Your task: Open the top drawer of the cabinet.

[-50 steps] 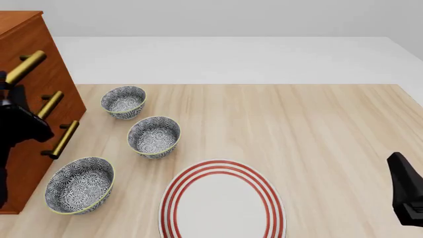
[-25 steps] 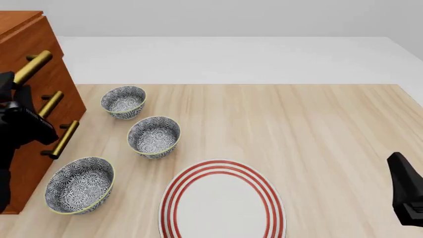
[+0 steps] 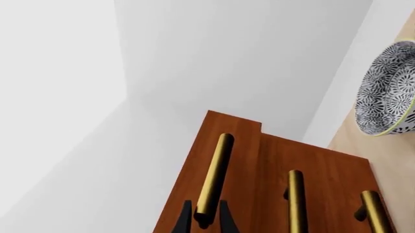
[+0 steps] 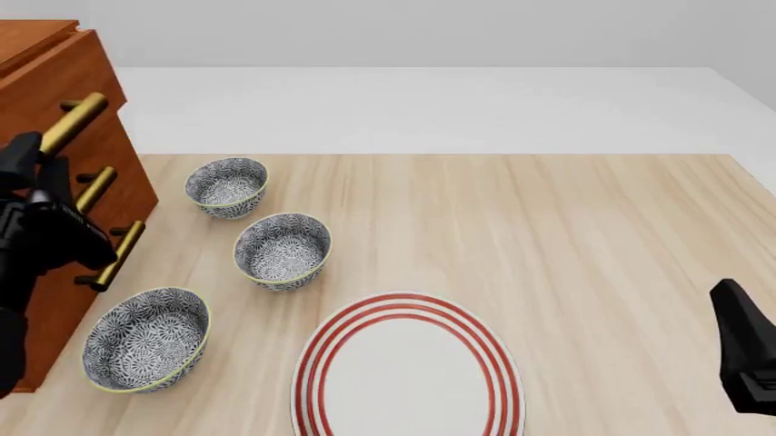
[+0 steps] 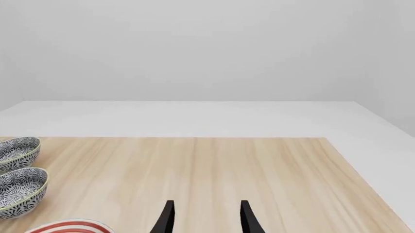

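A: What could spoil this pull?

B: The left gripper (image 3: 203, 219) grabs only the near end of the brass handle (image 3: 215, 174), so it may slip off.

A: And its claw?

B: Clamped on that handle. Beyond it, the top drawer (image 4: 58, 82) juts slightly from the cabinet (image 4: 73, 195). The right gripper (image 5: 205, 216), well away from the cabinet, stands apart, empty.

A simulated tabletop scene, not a real room. A pale wooden counter (image 4: 582, 236) stands in a blank white-grey space with plain walls and no windows or fittings. The flat, even rendering marks it as computer-made. Home-style props sit on it: a reddish-brown cabinet (image 4: 54, 82) with brass handles, three patterned bowls (image 4: 282, 251) and a red-ringed plate (image 4: 406, 372).
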`<state>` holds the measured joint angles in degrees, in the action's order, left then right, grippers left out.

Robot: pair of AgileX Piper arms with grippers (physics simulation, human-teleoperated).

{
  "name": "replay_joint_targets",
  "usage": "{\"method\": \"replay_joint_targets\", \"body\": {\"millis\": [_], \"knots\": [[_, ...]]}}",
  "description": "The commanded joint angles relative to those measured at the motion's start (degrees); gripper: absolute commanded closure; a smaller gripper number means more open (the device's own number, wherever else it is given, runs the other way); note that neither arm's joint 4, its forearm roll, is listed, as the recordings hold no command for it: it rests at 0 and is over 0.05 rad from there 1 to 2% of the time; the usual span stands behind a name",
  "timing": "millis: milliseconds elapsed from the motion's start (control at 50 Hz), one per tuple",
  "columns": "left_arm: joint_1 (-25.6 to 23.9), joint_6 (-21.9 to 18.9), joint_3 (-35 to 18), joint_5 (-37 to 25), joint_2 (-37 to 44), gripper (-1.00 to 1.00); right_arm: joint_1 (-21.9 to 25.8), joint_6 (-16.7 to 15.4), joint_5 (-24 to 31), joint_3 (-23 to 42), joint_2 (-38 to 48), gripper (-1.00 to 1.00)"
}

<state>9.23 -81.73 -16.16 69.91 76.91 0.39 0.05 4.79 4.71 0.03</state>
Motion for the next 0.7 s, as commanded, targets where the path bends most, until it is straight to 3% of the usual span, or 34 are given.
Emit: {"method": "replay_joint_targets", "body": {"millis": [20,700], "knots": [[-0.27,-1.44,1.95,-0.01,0.87,1.0,0.0,0.0,-0.04,-0.04,0.0,-1.0],[-3.18,-2.09,3.72,-0.01,-1.35,1.0,0.01,-0.01,-0.04,-0.04,0.0,-1.0]]}}
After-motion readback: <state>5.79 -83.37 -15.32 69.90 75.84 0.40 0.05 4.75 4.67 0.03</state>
